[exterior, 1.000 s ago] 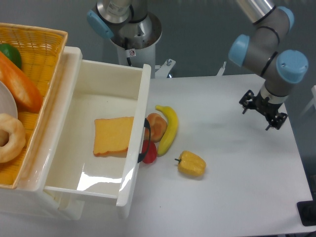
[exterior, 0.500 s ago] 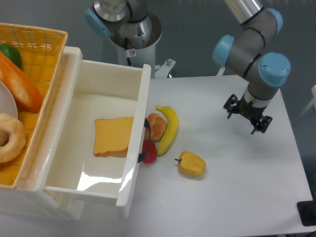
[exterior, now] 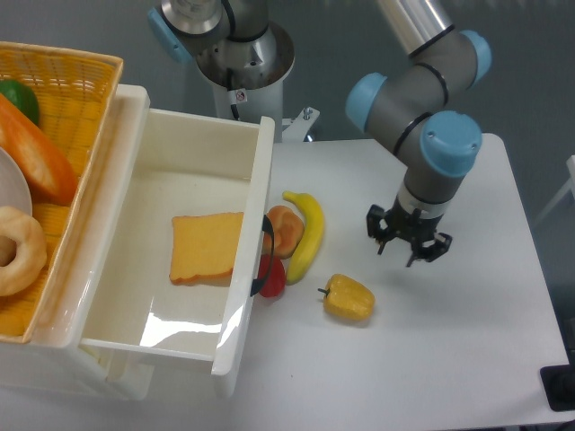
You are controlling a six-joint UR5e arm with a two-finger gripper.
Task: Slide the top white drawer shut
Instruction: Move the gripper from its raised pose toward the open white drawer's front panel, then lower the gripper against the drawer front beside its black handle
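Single fixed camera, high above table (exterior: 467, 359), looking steeply down, mid-range, robot base at top edge

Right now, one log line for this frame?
drawer: open, toast inside | tool: empty, above table, right of pepper | fruit beside drawer front

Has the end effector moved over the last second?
Yes. The end effector has travelled left across the table, toward the yellow bell pepper and the open top white drawer.

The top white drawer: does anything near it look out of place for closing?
Yes. The top white drawer stands pulled far out, with a bread slice inside. A banana, a brown bun and a red item lie right against its front by the black handle, which looks crowded.
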